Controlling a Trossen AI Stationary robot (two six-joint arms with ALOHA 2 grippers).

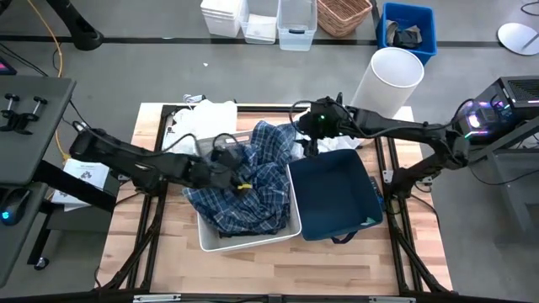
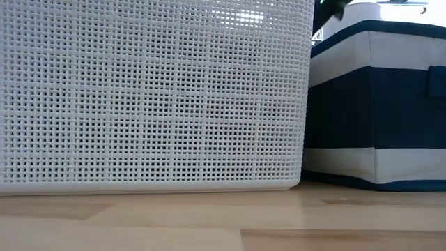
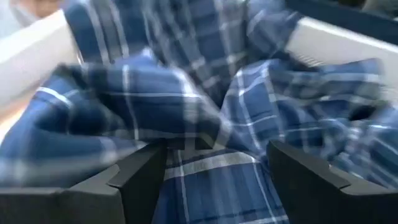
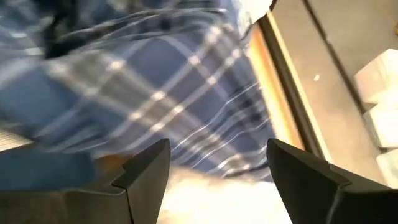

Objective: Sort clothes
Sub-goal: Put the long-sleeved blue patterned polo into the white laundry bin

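Both claws spread: left claw [image 3: 214,171] over plaid shirt [image 1: 253,181] (white bin [image 1: 253,238] mostly hidden), right claw [image 4: 217,165] alongside.

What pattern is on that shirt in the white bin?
Blue-and-white plaid. The plaid shirt shows best in the high view.

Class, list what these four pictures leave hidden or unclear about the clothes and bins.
- Low view: the white bin wall hides its contents.
- High view: the plaid shirt covers whatever lies beneath it in that bin.
- Low view: the navy bin is cut off by the edge.
- Left wrist view: the shirt is blurred.
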